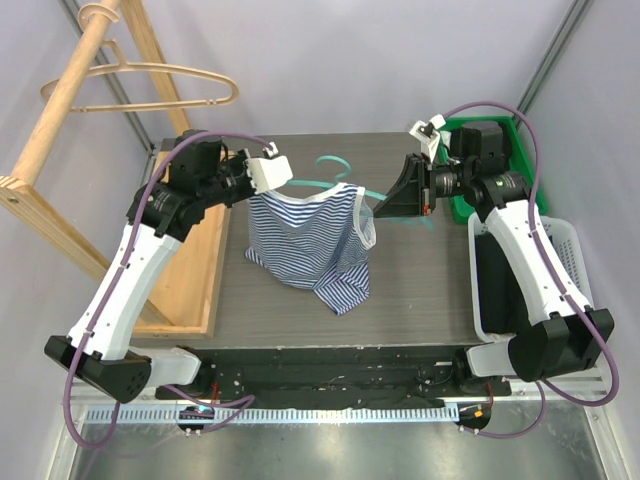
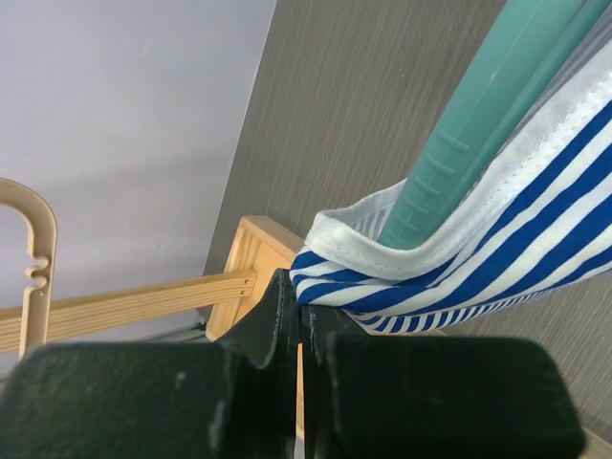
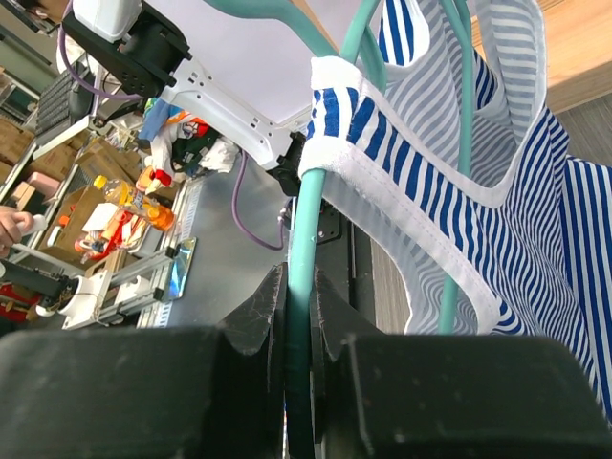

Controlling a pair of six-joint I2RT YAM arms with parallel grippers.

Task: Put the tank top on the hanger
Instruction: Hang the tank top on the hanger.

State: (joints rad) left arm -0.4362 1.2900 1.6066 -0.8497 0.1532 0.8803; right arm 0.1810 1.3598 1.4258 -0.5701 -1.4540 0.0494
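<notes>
The striped tank top hangs in the air over the middle of the table, with the teal hanger threaded through it. My right gripper is shut on the hanger's thin teal bar, and the top's white-trimmed strap is draped over that bar just beyond the fingers. My left gripper is at the top's left shoulder. In the left wrist view, that gripper is shut, pinching the edge of the striped fabric. The white hem wraps the hanger's arm end.
A wooden rack with a tan hanger stands at the left. Its wooden base frame lies along the table's left side. At the right, a green bin sits behind a white basket that holds a black garment.
</notes>
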